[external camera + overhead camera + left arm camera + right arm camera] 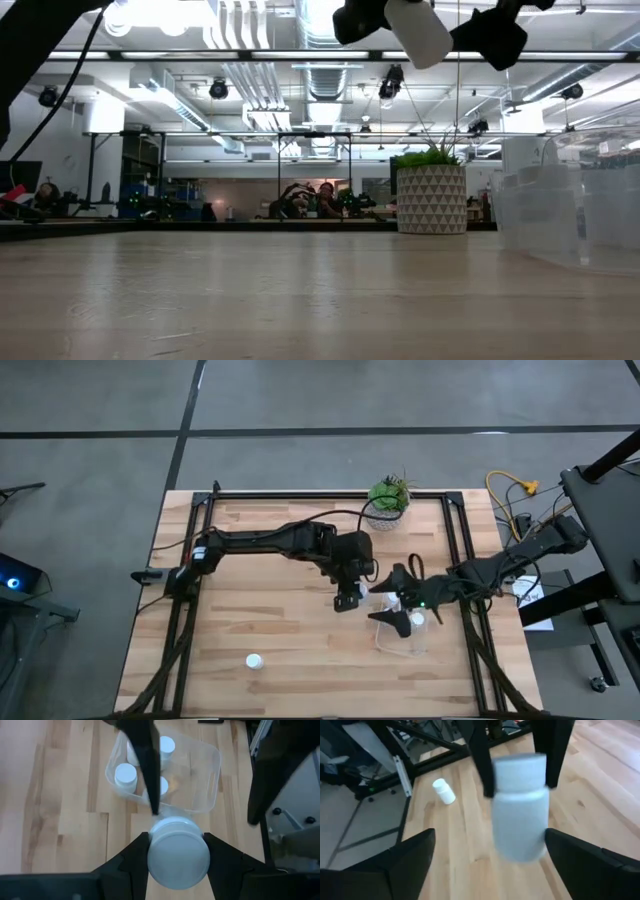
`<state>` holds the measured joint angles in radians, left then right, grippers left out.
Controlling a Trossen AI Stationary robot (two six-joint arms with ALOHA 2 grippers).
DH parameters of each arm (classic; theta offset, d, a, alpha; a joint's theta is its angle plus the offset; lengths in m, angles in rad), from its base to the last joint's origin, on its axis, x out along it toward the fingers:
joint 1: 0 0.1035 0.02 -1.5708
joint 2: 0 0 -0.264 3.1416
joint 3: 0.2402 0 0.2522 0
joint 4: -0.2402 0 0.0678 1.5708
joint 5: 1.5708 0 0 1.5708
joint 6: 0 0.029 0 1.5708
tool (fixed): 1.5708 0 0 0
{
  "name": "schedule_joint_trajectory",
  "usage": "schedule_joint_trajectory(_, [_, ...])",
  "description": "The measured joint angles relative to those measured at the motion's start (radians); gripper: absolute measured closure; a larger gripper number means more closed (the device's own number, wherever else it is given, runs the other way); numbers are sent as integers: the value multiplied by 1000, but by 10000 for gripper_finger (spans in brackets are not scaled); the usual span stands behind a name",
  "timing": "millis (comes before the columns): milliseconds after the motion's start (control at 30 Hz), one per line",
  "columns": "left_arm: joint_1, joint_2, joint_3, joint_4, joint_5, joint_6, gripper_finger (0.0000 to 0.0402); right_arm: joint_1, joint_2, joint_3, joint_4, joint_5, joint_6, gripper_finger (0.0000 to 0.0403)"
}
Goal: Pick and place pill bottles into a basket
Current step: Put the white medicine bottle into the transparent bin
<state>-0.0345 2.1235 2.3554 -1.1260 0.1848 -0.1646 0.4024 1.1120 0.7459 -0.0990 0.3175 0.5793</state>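
Note:
My left gripper (pixel 348 598) is shut on a white pill bottle (pixel 177 852), held high above the table beside the clear basket (pixel 405 635). The bottle also shows in the right wrist view (pixel 520 815) and at the top of the low view (pixel 420 30). My right gripper (pixel 490 834) is wide open next to it, over the basket's edge, its fingers standing either side of the bottle's space and touching nothing. Four bottles (pixel 125 774) stand in the basket (pixel 215 760). One more bottle (pixel 255 661) stands upright on the table at the near left. My left gripper pinches the bottle's cap end (pixel 517 767) between its two fingers (pixel 480 760), one on each side. The fingers come from above, pointing down. The bottle hangs below them, lifted clear of the table and tilted a little.
A pale patterned pot with a green plant (pixel 387 500) stands at the table's far edge, also in the low view (pixel 432 198). Black frame rails run along the table's left and right sides. The near left of the table holds only the standing bottle (pixel 443 790).

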Motion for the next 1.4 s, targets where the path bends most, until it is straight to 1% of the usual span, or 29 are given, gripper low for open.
schedule_joint_trajectory(67, [0, 0, -2, 7, 1, -12, 263, -12, 21, 14, -3, 0, -4, 29])
schedule_joint_trajectory(267, [1, 0, -1, 22, 4, -14, 263, -38, 72, 19, 0, -21, -3, 26])
schedule_joint_trajectory(333, [1, 0, -1, 25, 5, -14, 263, -46, 85, 19, 5, -33, -1, 29])
schedule_joint_trajectory(400, [1, 0, -1, 25, 5, -14, 263, -48, 89, 19, 9, -32, 1, 43])
schedule_joint_trajectory(467, [1, 0, -1, 24, 5, -15, 263, -51, 89, 19, 9, -31, -2, 68])
schedule_joint_trajectory(533, [1, 0, -1, 25, 8, -15, 263, -57, 88, 19, 7, -31, -3, 104])
schedule_joint_trajectory(600, [0, 0, -1, 26, 7, -15, 263, -63, 88, 19, 6, -31, -3, 150])
schedule_joint_trajectory(700, [1, 0, 0, 26, 13, -16, 263, -67, 88, 18, 3, -31, -11, 232])
schedule_joint_trajectory(733, [1, 0, 0, 28, 16, -18, 263, -68, 88, 18, 3, -31, -10, 250])
schedule_joint_trajectory(967, [2, -5, 0, 37, 15, -20, 263, -70, 71, 17, 1, -35, -8, 251])
schedule_joint_trajectory(1167, [3, -30, 0, 68, 10, -33, 262, -70, 22, 17, 3, -28, -8, 251])
schedule_joint_trajectory(1200, [3, -36, 0, 80, 9, -47, 250, -70, 10, 17, 2, -28, -8, 251])
schedule_joint_trajectory(1233, [5, -43, 0, 93, 5, -62, 228, -70, -1, 17, 2, -24, -3, 251])
schedule_joint_trajectory(1333, [9, -66, -1, 146, 0, -128, 144, -69, -35, 18, -4, -4, -11, 251])
schedule_joint_trajectory(1400, [15, -79, -1, 185, 1, -173, 98, -69, -44, 18, -19, 11, -18, 251])
